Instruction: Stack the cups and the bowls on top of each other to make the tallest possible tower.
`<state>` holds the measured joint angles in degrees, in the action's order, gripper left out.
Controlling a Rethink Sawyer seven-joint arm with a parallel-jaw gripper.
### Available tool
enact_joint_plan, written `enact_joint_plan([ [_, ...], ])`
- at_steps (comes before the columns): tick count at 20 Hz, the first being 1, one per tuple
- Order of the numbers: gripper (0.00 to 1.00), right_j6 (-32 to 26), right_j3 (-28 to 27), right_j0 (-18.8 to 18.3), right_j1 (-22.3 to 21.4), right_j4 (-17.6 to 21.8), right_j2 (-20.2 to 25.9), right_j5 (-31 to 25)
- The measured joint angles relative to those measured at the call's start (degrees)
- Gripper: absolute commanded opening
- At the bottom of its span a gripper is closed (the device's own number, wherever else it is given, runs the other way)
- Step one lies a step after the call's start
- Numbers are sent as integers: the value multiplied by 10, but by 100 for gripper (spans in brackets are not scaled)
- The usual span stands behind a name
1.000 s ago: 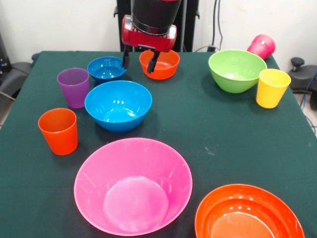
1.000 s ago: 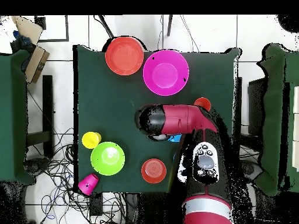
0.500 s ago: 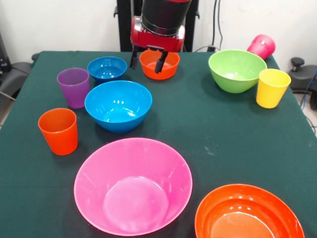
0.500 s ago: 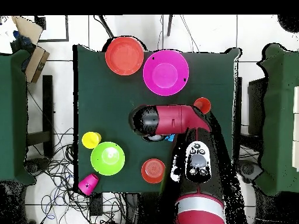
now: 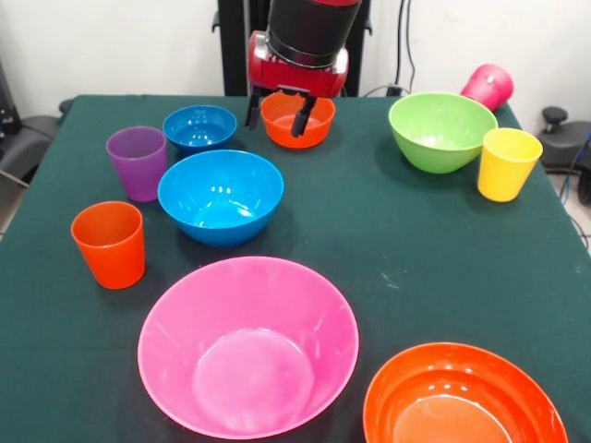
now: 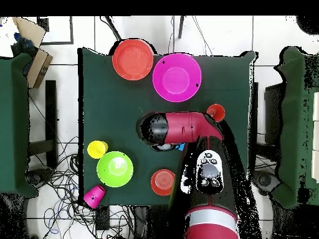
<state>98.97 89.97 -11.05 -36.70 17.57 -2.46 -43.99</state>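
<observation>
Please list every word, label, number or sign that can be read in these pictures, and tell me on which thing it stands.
None: no readable text in either view.
The cups and bowls, such as the pink bowl and the yellow cup, are plain.
The robot arm shows small marks in the overhead view, too small to read.
The cardboard box beside the table bears no legible print.

Bright even light, soft shadows; glare on pink bowl (image 5: 247, 346), sharp focus
</observation>
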Motion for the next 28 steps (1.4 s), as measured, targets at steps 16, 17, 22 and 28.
enact_joint_plan([
  [16, 100, 0, 0, -1, 41, 0, 0, 44],
  [17, 100, 0, 0, -1, 47, 0, 0, 48],
  [22, 100, 0, 0, -1, 59, 0, 0, 61],
  [28, 100, 0, 0, -1, 71, 0, -1, 73],
])
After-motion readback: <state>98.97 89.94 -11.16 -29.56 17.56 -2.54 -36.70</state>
